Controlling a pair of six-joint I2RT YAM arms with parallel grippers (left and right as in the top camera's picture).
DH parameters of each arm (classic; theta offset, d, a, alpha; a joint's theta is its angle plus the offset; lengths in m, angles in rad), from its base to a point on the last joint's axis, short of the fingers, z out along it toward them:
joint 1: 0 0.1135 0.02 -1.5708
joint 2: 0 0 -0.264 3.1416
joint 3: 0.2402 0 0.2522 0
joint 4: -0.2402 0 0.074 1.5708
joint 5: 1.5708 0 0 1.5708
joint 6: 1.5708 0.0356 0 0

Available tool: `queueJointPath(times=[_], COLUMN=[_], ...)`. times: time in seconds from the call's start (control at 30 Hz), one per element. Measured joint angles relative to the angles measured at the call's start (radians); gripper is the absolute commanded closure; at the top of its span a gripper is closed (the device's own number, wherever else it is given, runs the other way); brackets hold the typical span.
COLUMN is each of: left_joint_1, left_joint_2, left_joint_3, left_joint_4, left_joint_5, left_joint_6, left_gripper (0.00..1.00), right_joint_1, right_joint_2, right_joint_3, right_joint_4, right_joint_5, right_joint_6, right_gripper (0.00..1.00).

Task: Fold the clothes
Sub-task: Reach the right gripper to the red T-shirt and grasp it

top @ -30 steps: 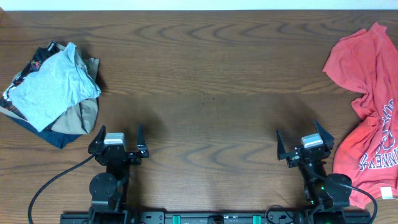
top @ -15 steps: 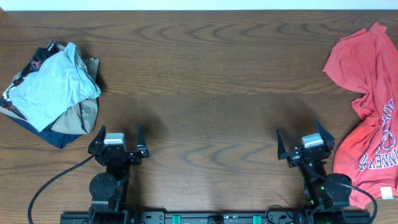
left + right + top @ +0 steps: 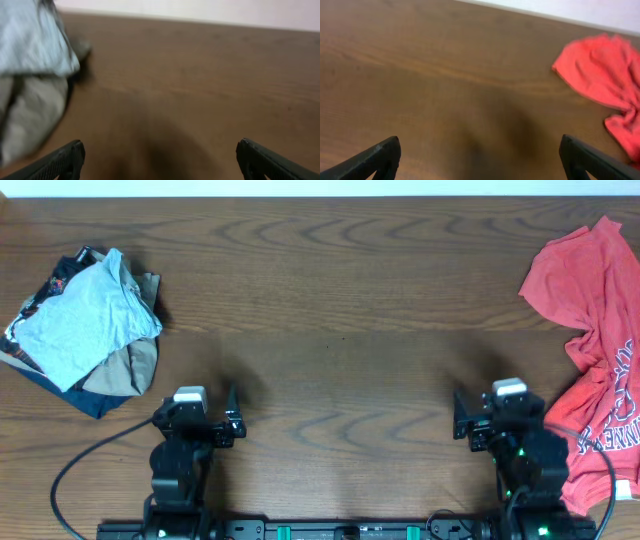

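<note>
A robotics lab (or test bench): left arm [image 3: 178, 470] and right arm [image 3: 528, 470] mounted at a wood-grain table [image 3: 340, 300].

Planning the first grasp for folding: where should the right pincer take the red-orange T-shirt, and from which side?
Probably the T-shirt's upper-left edge, with the right pincer coming from the middle of the table. That edge lies fairly flat and exposed on the wood, while the lower part is bunched and twisted.
</note>
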Motion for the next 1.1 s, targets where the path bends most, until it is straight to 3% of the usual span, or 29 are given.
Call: queueJointPath(times=[0.33, 0.47, 0.6, 0.8, 0.97, 1.1], left_joint_1=[0.0, 0.0, 0.0, 0.0, 0.0, 0.0], left_joint_2=[0.464, 0.617, 0.711, 0.755, 0.755, 0.755], left_joint_3=[0.387, 0.532, 0.608, 0.613, 0.613, 0.613], left_joint_4=[-0.301, -0.411, -0.449, -0.476, -0.476, -0.476], left_joint_5=[0.108, 0.149, 0.174, 0.181, 0.184, 0.184], left_joint_6=[-0.089, -0.1, -0.103, -0.103, -0.103, -0.103], left_gripper=[0.02, 0.02, 0.02, 0.02, 0.02, 0.02], right_joint_1=[0.0, 0.0, -0.001, -0.086, -0.217, -0.298], right_joint_2=[0.455, 0.586, 0.667, 0.78, 0.862, 0.912], right_joint_3=[0.425, 0.517, 0.534, 0.529, 0.474, 0.396], right_joint_4=[-0.463, -0.495, -0.537, -0.616, -0.578, -0.496], right_joint_5=[0.056, 0.023, 0.031, 0.272, 0.354, 0.381], right_joint_6=[0.054, 0.1, 0.191, 0.487, 0.588, 0.618], right_gripper=[0.01, 0.01, 0.01, 0.01, 0.04, 0.13])
